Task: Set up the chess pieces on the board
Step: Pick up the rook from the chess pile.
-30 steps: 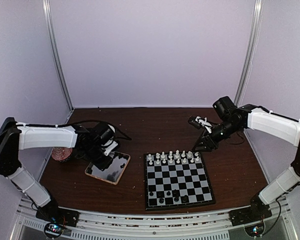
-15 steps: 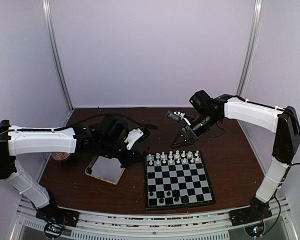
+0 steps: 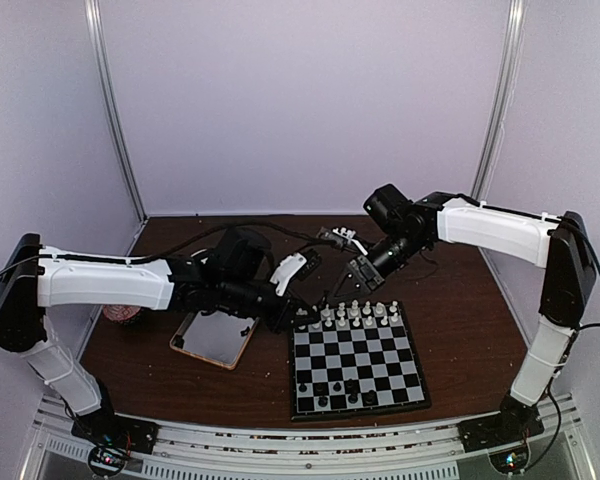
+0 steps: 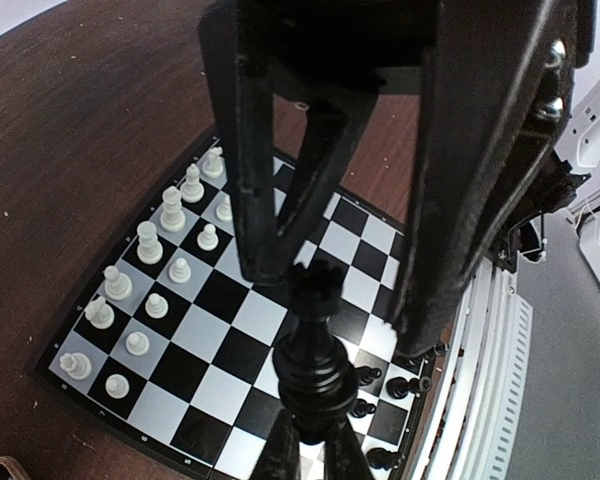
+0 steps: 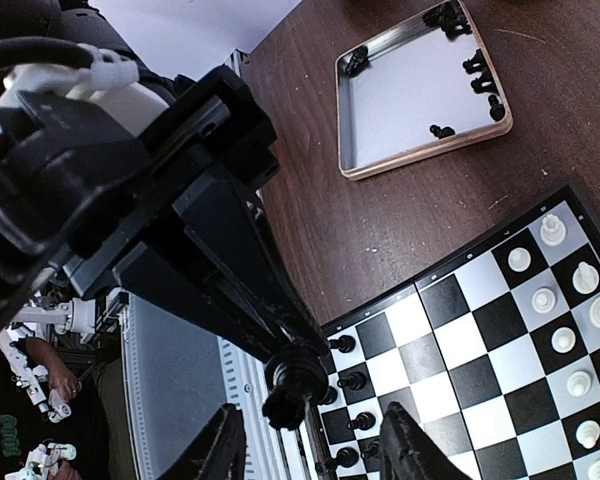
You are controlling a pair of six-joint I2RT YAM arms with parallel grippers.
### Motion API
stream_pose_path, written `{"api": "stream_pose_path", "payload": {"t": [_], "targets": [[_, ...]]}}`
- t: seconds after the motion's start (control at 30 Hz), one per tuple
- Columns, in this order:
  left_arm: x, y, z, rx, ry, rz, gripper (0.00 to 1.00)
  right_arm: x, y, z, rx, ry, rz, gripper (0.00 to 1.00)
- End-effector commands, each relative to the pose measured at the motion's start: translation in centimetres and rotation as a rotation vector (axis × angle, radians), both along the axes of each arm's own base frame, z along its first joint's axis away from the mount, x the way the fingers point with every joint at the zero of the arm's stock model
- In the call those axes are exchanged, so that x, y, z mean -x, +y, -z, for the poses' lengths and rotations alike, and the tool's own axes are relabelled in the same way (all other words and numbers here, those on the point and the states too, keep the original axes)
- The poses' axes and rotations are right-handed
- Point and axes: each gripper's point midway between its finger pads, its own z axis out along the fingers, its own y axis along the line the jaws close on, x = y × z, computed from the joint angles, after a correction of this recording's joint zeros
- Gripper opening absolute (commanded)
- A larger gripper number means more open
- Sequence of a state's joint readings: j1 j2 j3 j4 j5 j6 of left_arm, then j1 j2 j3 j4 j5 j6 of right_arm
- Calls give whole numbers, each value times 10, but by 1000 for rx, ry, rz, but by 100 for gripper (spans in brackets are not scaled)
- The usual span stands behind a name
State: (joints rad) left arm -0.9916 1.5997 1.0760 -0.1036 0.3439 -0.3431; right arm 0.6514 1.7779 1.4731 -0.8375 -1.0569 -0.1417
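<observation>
Clenching left gripper [image 4: 310, 440] jaws on a black piece [image 4: 310, 345] above the board [image 4: 195, 335]; holding right gripper [image 5: 315, 445] jaws apart either side, seemingly not touching.

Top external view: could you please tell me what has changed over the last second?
The left end effector, shut on a black chess piece, swung right from the tray to the far-left corner of the board. The right end effector swung left to meet it, jaws open on either side of the piece. The board, tray and pieces already set stayed put.

Overhead plus two wrist views (shared board [image 3: 357, 358])
</observation>
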Motion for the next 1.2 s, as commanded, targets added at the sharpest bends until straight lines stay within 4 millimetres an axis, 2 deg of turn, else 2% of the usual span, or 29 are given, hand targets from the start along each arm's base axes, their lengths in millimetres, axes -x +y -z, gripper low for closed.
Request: {"api": "stream_pose_path", "payload": {"t": [0.0,0.27,0.63,0.93,1.03,1.17], "targets": [[1,-15,-21,78,-12,28,0,-5,10,-13,-44,-15,7,46],[3,-16,-18,69,0,38,0,-8,14,-16,-66,-10,8,40],[4,-19,-11,55,9,45,1,-3,17,-12,-83,20,-8,15],[0,-16,-5,35,4,20,0,-2,12,-12,-80,1,-5,5],[0,-14,4,14,12,15,0,-11,3,-18,-81,-35,26,5],[0,-7,13,-15,11,1,0,-29,-34,-17,-21,-171,94,5]]}}
